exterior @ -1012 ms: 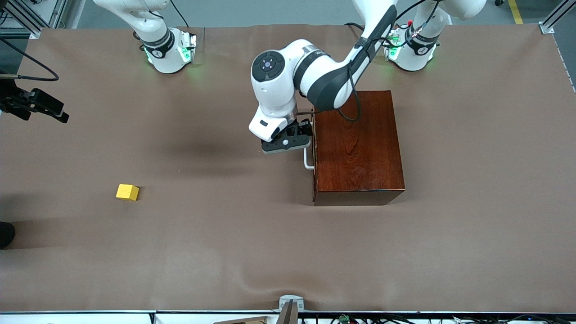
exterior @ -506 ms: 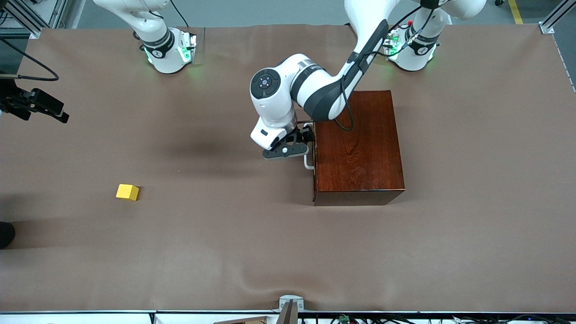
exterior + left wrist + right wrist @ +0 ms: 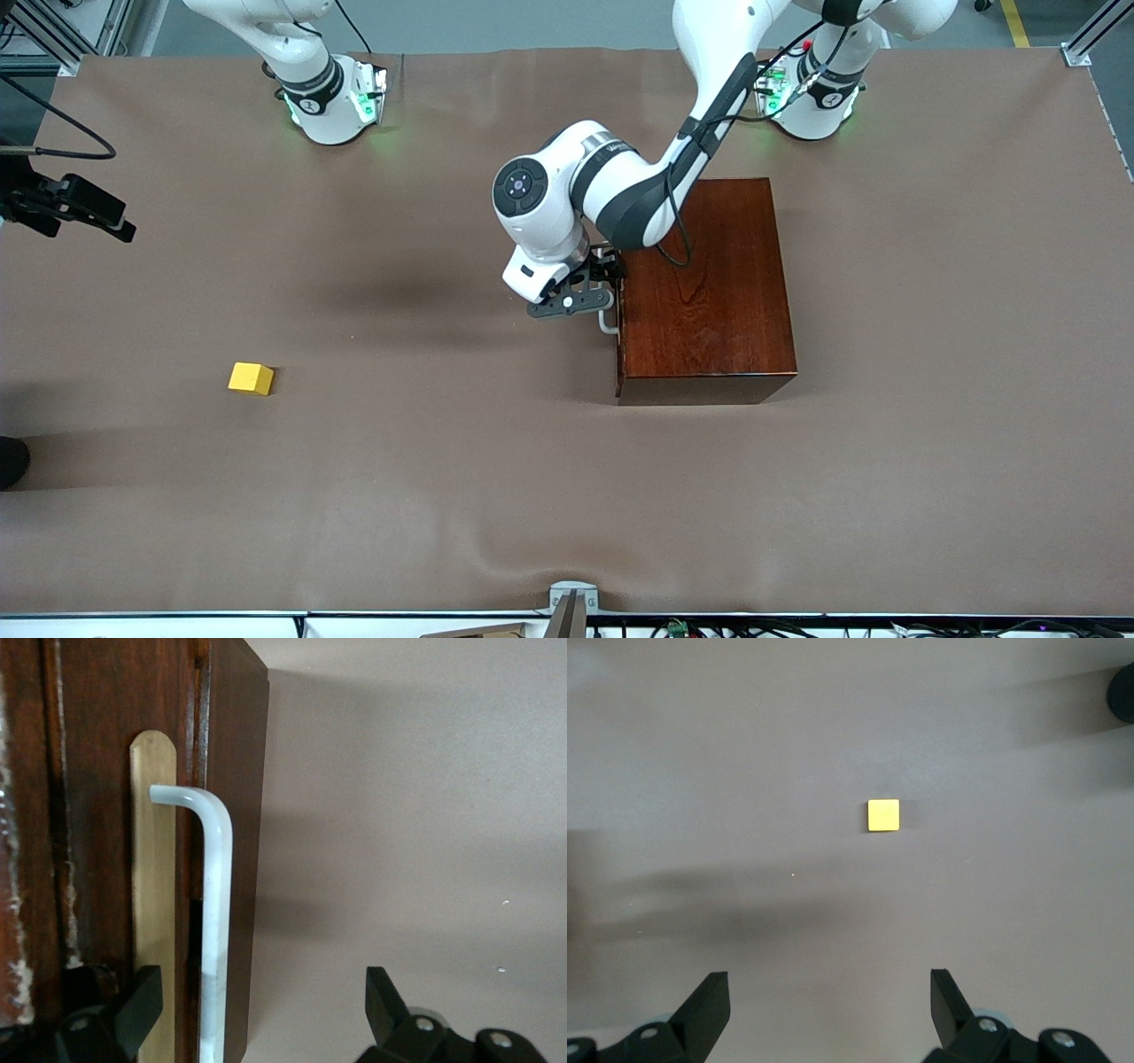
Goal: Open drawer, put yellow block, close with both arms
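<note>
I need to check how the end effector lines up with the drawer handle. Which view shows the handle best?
The left wrist view: the white bar handle stands between the open fingers of the left end effector. The front view shows only its lower bend under the arm. The right wrist view shows none of it.

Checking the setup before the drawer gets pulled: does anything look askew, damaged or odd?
Nothing stands out. The drawer is shut in its box, its white handle straight and whole between the open left gripper's fingers. The yellow block sits flat on the table, under the open right gripper.
</note>
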Available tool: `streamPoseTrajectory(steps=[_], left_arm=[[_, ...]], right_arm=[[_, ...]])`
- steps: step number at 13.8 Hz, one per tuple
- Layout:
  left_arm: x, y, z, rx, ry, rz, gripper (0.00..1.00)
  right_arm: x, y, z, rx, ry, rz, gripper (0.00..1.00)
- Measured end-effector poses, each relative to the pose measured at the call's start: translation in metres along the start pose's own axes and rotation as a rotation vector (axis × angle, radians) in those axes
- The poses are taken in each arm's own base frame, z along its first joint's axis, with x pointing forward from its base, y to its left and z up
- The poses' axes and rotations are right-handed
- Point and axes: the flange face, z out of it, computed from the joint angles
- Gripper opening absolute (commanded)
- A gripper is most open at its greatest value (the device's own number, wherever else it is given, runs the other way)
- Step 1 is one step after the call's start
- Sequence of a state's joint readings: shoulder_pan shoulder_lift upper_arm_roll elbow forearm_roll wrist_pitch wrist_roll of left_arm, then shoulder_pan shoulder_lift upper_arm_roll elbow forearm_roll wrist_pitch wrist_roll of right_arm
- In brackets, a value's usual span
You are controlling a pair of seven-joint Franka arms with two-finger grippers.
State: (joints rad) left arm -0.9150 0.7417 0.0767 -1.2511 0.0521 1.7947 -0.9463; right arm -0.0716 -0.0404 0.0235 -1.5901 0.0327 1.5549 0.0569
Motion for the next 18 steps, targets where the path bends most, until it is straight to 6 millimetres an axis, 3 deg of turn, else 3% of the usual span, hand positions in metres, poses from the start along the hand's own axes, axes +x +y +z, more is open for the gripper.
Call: streamPoseTrajectory(steps=[9, 13, 18], left_arm=[[-0.002, 0.007, 0.002, -0.013, 0.012, 0.007, 1.00], [0.001, 0.015, 0.032, -0.005, 0.008, 0.011, 1.00], [0.000, 0.016, 0.032, -0.005, 0.009, 0.017, 1.00]], right_arm=[[0.000, 0.000, 0.000, 0.000, 0.000, 0.000, 1.00], [0.000, 0.000, 0.000, 0.000, 0.000, 0.000, 1.00], [0.000, 0.000, 0.000, 0.000, -0.001, 0.000, 1.00]])
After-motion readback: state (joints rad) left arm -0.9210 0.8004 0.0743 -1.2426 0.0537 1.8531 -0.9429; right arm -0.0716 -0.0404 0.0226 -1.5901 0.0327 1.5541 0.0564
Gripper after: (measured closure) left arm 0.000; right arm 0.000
